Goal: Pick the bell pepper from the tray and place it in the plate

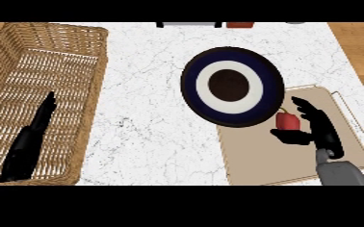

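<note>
A small red bell pepper lies on the beige tray at the lower right. My right hand is on the tray right beside it, thumb below the pepper and fingers spread past its right side, open around it without closing. A round plate with a dark blue rim, white ring and dark brown centre stands just up and left of the pepper, overlapping the tray's corner. My left hand rests at the lower left over the basket, fingers straight and pointing up.
A large wicker basket fills the left side of the white marble counter. Small objects sit at the counter's far edge. A wooden surface borders the counter on the right.
</note>
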Available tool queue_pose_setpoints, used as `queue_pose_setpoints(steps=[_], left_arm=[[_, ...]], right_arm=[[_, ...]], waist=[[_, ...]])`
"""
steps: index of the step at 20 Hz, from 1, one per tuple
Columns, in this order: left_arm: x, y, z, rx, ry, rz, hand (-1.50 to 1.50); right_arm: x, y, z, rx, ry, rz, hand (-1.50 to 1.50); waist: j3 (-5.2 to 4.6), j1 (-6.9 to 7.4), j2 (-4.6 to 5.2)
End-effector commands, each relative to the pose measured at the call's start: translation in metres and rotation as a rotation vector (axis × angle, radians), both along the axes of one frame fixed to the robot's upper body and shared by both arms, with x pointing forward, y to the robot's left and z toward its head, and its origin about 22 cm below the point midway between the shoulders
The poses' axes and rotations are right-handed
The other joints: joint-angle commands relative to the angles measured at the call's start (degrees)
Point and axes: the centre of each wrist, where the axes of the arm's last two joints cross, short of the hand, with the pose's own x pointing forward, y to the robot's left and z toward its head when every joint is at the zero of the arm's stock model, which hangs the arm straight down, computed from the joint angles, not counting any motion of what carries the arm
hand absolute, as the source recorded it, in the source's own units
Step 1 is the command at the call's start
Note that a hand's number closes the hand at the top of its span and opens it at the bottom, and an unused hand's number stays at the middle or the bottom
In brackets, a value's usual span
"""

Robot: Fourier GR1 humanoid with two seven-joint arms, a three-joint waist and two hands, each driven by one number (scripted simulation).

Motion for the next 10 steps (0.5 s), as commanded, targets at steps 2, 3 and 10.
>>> queue_pose_setpoints(steps=[2,3,10], left_arm=[[-0.012,0.005,-0.012,0.007,0.036,-0.017,0.0],[0.004,-0.008,-0.003,0.022,0.022,0.007,0.0],[0.005,-0.007,0.005,0.008,-0.001,-0.028,0.0]], right_arm=[[0.01,0.007,0.0,0.019,-0.08,0.014,1.5],[0.017,-0.007,0.001,0.018,-0.062,0.025,1.5],[0.034,-0.049,0.022,-0.08,-0.02,0.293,1.5]], waist=[[-0.06,0.05,0.11],[-0.06,0.0,0.12],[0.11,2.03,1.06]])
